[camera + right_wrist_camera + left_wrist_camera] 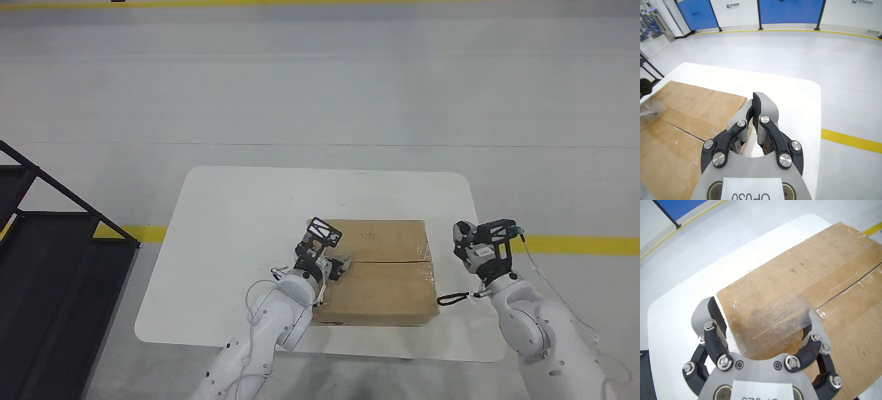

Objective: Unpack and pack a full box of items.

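From above, the closed cardboard box (380, 270) lies on the white table (240, 215). My left gripper (330, 252) is at its left end by the seam, and my right gripper (485, 242) is just off its right end.

Left wrist: my fingers (715, 313) gape wide astride the box's end edge, with a lifted strip of clear tape (776, 315) between them, unclamped.

Right wrist: my pads (755, 108) press together on nothing, beside the box.

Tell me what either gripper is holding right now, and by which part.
Nothing is held. The left gripper has jaws open around a lifted tape flap on the box; the right gripper is shut, empty.
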### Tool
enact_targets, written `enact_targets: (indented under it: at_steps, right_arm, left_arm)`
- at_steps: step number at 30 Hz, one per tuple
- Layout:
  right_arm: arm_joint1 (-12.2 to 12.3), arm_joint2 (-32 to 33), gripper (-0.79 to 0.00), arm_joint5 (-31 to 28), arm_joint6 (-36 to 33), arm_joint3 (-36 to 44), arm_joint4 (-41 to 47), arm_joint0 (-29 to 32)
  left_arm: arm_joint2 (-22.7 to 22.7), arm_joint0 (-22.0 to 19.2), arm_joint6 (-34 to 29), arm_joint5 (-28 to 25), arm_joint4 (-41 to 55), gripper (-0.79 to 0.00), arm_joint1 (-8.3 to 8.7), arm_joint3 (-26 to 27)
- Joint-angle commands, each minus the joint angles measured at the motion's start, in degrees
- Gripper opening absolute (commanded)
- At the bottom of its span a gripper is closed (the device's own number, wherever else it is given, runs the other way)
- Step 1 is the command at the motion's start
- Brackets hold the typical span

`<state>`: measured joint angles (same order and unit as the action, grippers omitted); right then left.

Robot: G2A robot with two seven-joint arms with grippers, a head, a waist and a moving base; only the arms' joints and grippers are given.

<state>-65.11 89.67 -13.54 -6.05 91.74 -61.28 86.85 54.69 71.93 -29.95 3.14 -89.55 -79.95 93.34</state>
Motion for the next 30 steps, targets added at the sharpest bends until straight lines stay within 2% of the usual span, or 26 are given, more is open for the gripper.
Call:
enact_targets:
  at_steps: [1, 7, 11, 15, 18, 23, 30]
  right_arm:
    - [-0.25, -0.53, -0.785, 2.30, 0.24, -1.85, 1.20, -0.02]
    - [-1.06, -5.95, -0.785, 0.59, 2.59, -6.60, 0.98, -0.79]
    - [-1.76, -9.49, -0.785, -2.69, 4.03, -8.48, 4.31, -1.90]
    - [-2.05, -11.40, -0.785, -6.42, 5.37, -9.28, 5.49, -2.67]
    - [-2.17, -12.33, -0.785, -7.05, 5.76, -9.36, 4.67, -3.23]
    - [-2.27, -12.51, -0.785, -6.03, 5.99, -8.87, 4.09, -3.61]
    - [-2.16, -8.59, -0.785, 0.64, 6.20, -5.31, 6.25, -2.14]
  left_arm:
    - [-0.67, -0.30, 0.07, -0.02, -0.36, 0.000, -0.19, -0.21]
    - [-1.46, -1.02, 0.28, 0.16, -0.74, 0.000, -0.63, -1.12]
    - [-1.30, -1.13, 0.35, 0.08, -1.15, 0.000, -0.74, -1.42]
    - [-0.68, -0.78, 0.17, -0.22, -1.74, 0.000, -0.70, -1.10]
    - [0.28, -0.26, -0.02, -0.16, -2.05, 0.000, -0.58, -0.65]
    - [1.05, 0.30, -0.29, -0.56, -2.10, 0.000, -0.54, 0.22]
    - [1.87, 2.05, -1.24, -1.60, -1.11, 0.000, -0.46, 3.75]
